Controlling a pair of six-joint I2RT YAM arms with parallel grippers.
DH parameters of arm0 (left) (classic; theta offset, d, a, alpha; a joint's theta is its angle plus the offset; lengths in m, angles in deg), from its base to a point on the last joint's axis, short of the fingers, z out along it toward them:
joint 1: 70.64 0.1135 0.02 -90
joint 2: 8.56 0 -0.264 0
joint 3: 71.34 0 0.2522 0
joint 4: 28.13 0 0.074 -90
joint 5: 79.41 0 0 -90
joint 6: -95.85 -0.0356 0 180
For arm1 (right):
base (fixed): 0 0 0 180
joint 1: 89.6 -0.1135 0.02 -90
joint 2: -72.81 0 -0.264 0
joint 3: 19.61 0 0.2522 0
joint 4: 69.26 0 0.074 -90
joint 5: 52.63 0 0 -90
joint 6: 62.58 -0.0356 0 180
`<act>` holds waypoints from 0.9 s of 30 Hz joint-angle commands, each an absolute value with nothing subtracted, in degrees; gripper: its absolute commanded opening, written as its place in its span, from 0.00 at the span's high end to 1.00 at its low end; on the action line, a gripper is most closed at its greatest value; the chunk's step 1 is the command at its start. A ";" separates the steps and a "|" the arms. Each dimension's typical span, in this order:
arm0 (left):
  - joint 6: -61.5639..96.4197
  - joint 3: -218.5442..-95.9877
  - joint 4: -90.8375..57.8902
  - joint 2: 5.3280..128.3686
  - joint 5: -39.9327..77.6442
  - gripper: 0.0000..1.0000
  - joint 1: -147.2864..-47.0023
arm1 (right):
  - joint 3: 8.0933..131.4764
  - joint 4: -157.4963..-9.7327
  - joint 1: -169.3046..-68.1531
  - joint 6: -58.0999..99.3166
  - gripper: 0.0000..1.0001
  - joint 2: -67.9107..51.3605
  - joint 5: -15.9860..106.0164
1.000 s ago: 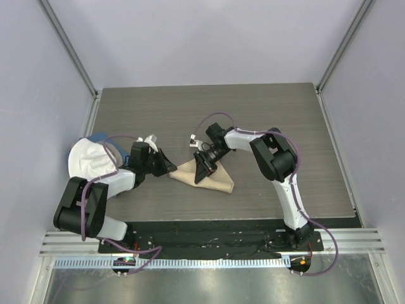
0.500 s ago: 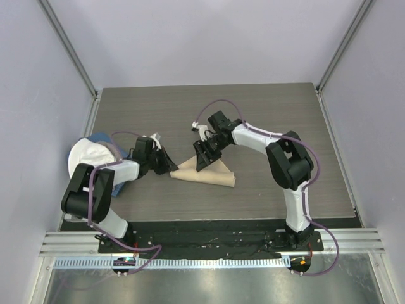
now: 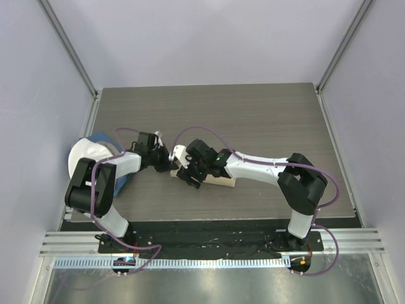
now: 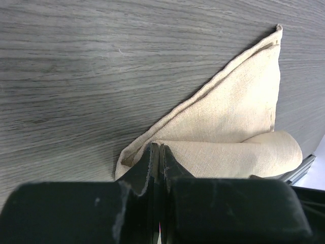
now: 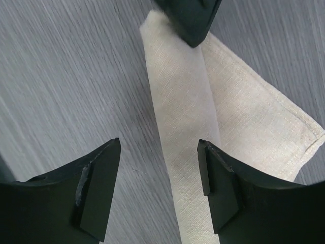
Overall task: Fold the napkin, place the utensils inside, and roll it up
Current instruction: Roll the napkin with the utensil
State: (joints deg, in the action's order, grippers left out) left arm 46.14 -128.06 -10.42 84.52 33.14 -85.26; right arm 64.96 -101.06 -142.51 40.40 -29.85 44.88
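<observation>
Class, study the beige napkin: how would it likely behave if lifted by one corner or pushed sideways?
Probably floppy: the napkin lies in soft folds, one edge curled into a loose roll. Likely light, being thin woven cloth. Pushed, it may bunch or unroll rather than slide whole.

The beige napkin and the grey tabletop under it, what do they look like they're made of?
Beige cloth napkin: woven fabric, probably linen or cotton, matte; a coarse weave and a stitched hem show. Grey wood-grain tabletop: likely laminate or stained wood, smooth with a dull finish; streaky grain lines run along it, but real wood cannot be confirmed.
</observation>
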 commanded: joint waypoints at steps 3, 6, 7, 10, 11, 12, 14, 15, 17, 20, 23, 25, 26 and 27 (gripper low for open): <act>45.57 -129.39 -6.72 85.31 32.83 1.00 -85.32 | 62.44 -93.57 -144.88 46.84 0.29 -28.70 31.49; 45.49 -129.39 -6.46 85.22 32.83 1.00 -85.32 | 62.27 -93.74 -145.24 47.72 0.29 -29.41 32.19; 45.57 -129.39 -6.37 85.13 32.83 1.00 -85.32 | 62.27 -93.83 -145.24 47.90 0.29 -29.59 32.19; 45.49 -129.66 -6.02 85.13 32.74 1.00 -85.32 | 61.74 -94.27 -145.24 48.08 0.29 -29.85 33.24; 45.40 -129.74 -6.02 85.05 32.74 1.00 -85.32 | 61.39 -94.62 -145.15 47.99 0.29 -29.94 33.68; 45.40 -129.92 -5.93 85.13 32.83 1.00 -85.41 | 61.39 -94.79 -145.24 47.90 0.29 -29.94 34.03; 45.31 -130.10 -5.67 85.13 32.92 1.00 -85.32 | 61.12 -95.23 -145.24 47.55 0.29 -30.38 34.65; 45.31 -130.27 -5.58 85.22 32.74 1.00 -85.32 | 61.04 -95.32 -145.24 47.46 0.29 -30.73 34.82; 45.14 -130.36 -5.41 85.22 32.83 1.00 -85.32 | 60.95 -95.59 -145.06 46.85 0.29 -31.34 35.52; 45.14 -130.45 -5.32 85.13 33.01 1.00 -85.32 | 60.77 -95.68 -144.89 46.32 0.29 -32.13 35.62; 45.05 -130.36 -5.32 85.05 33.01 1.00 -85.41 | 60.68 -95.68 -144.36 46.06 0.29 -33.10 35.44; 44.96 -130.45 -5.32 84.78 33.09 1.00 -85.32 | 60.68 -95.68 -143.75 45.97 0.30 -33.45 35.88; 44.87 -130.36 -5.32 84.87 33.18 1.00 -85.32 | 60.68 -95.59 -143.57 45.88 0.30 -33.72 36.66; 44.87 -130.45 -5.32 84.78 33.27 1.00 -85.32 | 60.77 -95.85 -143.13 45.62 0.30 -33.89 36.58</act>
